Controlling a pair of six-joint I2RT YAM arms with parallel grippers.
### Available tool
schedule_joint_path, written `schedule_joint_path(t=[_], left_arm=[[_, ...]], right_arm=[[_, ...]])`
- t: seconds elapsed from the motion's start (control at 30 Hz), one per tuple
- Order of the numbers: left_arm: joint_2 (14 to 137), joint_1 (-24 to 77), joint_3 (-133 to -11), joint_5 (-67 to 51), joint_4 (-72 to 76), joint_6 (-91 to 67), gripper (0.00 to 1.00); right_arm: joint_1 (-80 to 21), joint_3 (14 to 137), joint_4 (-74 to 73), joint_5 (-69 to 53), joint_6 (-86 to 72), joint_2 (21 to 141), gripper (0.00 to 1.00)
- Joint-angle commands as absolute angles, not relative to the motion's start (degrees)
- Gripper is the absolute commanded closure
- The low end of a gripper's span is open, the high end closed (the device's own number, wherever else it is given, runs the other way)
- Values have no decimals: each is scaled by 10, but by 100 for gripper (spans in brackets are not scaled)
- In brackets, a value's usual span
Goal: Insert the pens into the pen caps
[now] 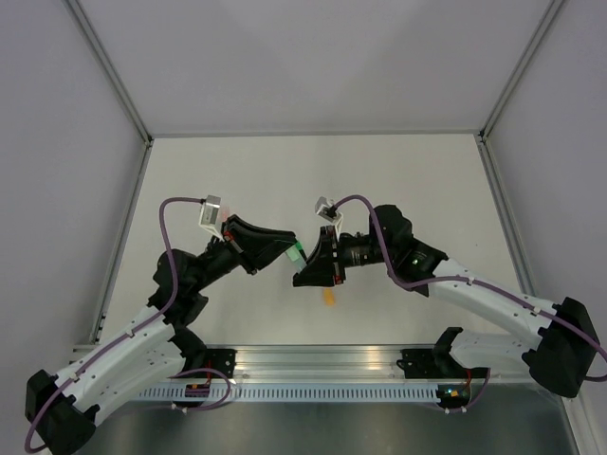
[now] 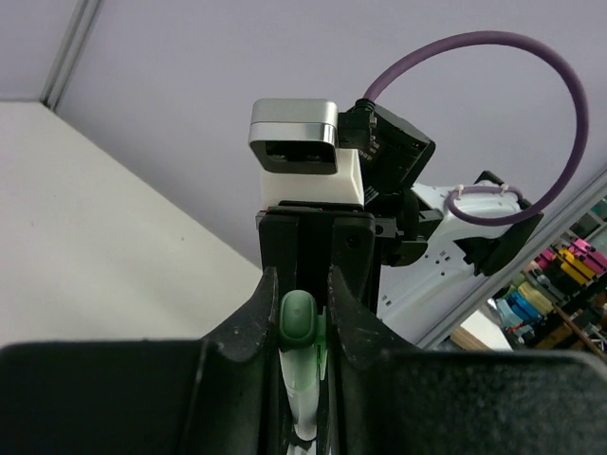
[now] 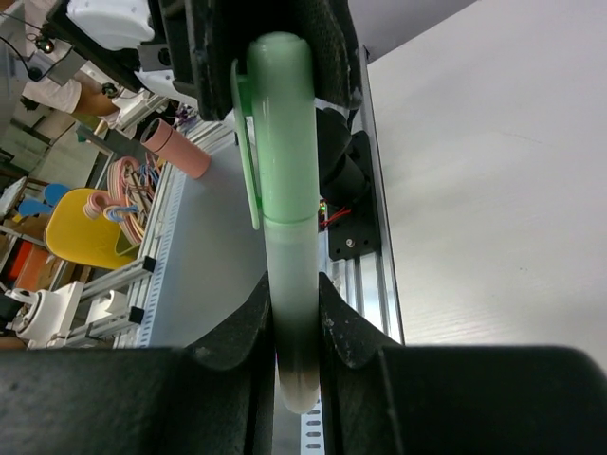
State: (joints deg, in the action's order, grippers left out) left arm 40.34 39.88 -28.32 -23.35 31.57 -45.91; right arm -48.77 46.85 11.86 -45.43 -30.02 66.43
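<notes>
The cap [image 3: 280,123] is being clenched by left gripper [image 2: 303,308], pen [image 3: 289,275] by right gripper [image 3: 294,318]; best pushed straight toward 5 o'clock, axes aligned.

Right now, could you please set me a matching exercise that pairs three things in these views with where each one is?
Things:
1. green cap
2. pen barrel
3. orange piece

Places:
A. lying free on the table, held by nothing
B. clamped between the right jaws
C. clamped between the left jaws

Pairs: 1-C, 2-B, 3-A
</notes>
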Motion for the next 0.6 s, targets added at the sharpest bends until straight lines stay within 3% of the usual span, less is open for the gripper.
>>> schedule_joint_path(t=[0.0, 0.53, 0.57], left_arm=[[423, 415, -222, -359, 278, -472, 98], [451, 416, -238, -366, 246, -432, 98], [439, 415, -249, -351, 221, -419, 89]], right_arm=[[-440, 574, 251, -381, -330, 642, 100], [-413, 645, 276, -437, -372, 757, 100], [-413, 637, 276, -440, -369, 756, 100]])
